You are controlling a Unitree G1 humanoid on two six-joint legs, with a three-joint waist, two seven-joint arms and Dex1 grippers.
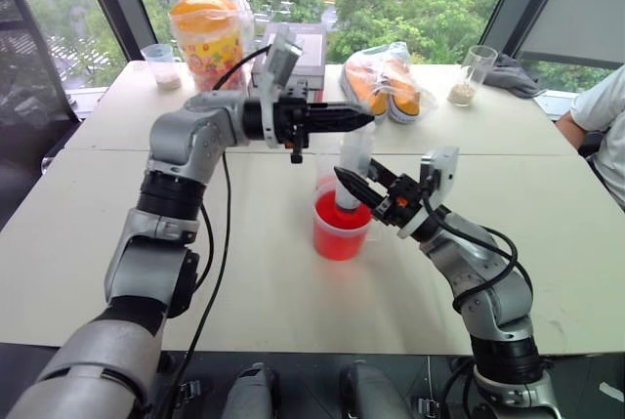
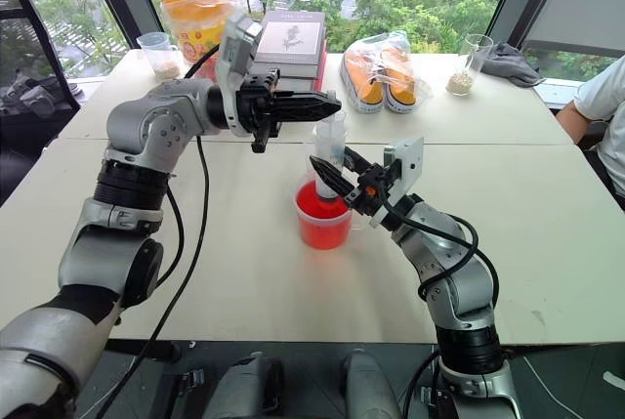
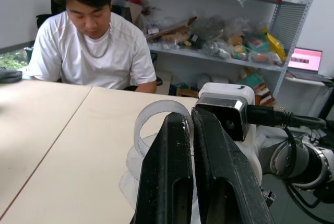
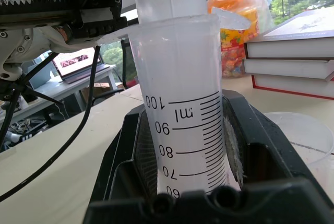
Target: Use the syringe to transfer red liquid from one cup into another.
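The syringe (image 1: 353,159) stands upright with its lower end inside the wide cup (image 1: 340,230) of red liquid (image 2: 321,206) at the middle of the table. My right gripper (image 1: 349,183) is shut on the syringe barrel (image 4: 183,109), just above the cup's rim. My left gripper (image 1: 364,119) reaches in level from the left and is shut on the white plunger (image 3: 158,118) at the top. The plunger sticks up a little out of the barrel. The rim of another clear cup (image 4: 306,132) shows just behind the syringe.
At the table's far side stand an orange snack jar (image 1: 208,33), a stack of books (image 1: 300,48), a bag with orange contents (image 1: 386,79), a glass with tan grains (image 1: 470,77) and a small cup (image 1: 161,65). A person (image 1: 603,118) sits at the right edge.
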